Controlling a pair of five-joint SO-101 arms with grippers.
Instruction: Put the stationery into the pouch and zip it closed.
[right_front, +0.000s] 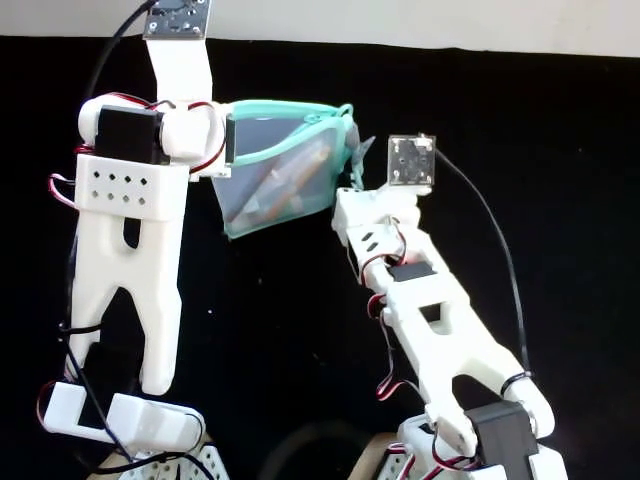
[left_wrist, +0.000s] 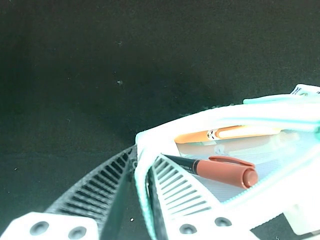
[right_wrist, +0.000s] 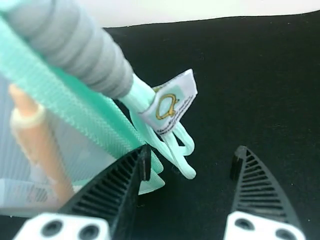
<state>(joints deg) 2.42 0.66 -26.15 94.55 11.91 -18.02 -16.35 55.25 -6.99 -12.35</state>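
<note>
Closest to me stands the white left arm (right_front: 125, 260). Its left gripper (right_front: 226, 150) is clenched on the left edge of the mint-green pouch (right_front: 285, 185), which hangs between the two arms over the black table (right_front: 300, 350). Through the pouch's clear side I can see a red-brown pen (left_wrist: 225, 171) and an orange pen (left_wrist: 227, 133) lying inside. At the pouch's right end sits the right gripper (right_wrist: 190, 162), jaws spread apart and gripping nothing. The pouch's green loop (right_wrist: 175, 150) and white label (right_wrist: 172, 102) are just beside one fingertip.
</note>
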